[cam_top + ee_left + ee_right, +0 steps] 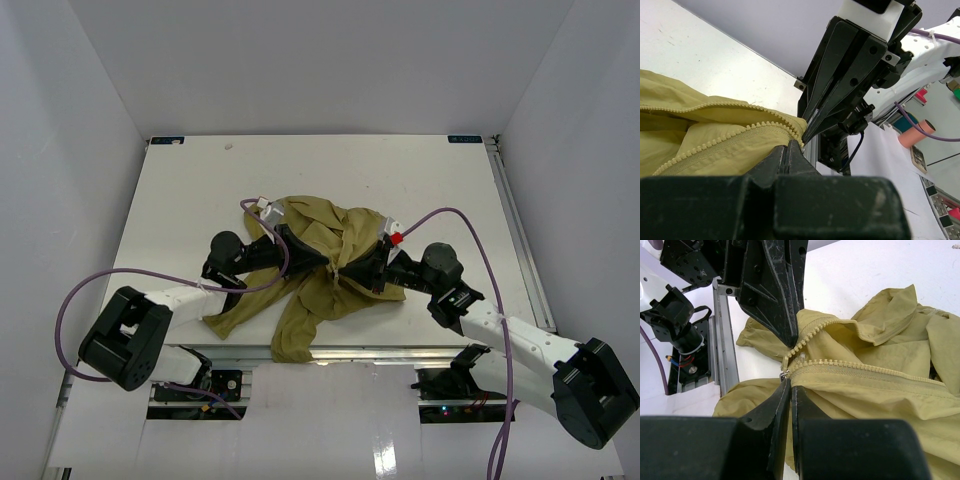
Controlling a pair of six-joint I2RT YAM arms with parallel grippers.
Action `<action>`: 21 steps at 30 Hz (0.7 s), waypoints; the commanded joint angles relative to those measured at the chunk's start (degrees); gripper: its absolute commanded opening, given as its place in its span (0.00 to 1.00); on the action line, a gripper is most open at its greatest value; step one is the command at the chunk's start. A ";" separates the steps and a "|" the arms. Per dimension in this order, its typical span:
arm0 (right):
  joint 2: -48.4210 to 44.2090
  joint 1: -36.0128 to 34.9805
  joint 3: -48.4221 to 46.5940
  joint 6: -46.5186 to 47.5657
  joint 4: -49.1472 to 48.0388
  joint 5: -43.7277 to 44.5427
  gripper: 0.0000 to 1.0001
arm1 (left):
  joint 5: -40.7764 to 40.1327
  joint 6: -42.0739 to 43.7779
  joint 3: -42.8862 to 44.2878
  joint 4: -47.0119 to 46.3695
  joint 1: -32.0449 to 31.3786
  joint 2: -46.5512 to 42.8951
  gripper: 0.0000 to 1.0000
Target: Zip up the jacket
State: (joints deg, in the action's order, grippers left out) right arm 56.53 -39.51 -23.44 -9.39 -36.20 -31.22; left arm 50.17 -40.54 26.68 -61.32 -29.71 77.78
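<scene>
Left tool and right tool meet tip to tip in the top view, over the middle of a crumpled olive-green thin cloth jacket lying on the flat white bench, with 1 sleeve trailing toward the near edge. From the left wrist, the left tool is pressed shut on the jacket's front corner, where 2 rows of pale zipper teeth converge, and the black right tool points down just beside it. From the right wrist, the right tool is all but closed, pinching cloth at the foot of the zipper, under a small metal piece that looks like the slider; the teeth above it lie parted. I judge the step in hand to be starting the zipper at its bottom end. Next, 1 tool should hold the hem taut while the other takes the slider and draws it along the teeth without twisting the rows.
</scene>
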 commanded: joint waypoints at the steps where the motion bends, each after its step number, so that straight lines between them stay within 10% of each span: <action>1: 0.03 -0.25 -1.72 0.69 -0.98 0.46 0.08 | -0.80 2.50 0.09 1.52 -0.66 -1.99 0.00; 21: 1.56 -0.31 -1.86 0.77 0.78 2.82 0.08 | -2.70 6.88 0.92 7.09 -1.93 -3.68 0.02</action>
State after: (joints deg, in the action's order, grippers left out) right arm 57.83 -39.51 -23.44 -9.21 -35.36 -29.81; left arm 48.09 -34.98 26.70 -54.58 -31.38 76.09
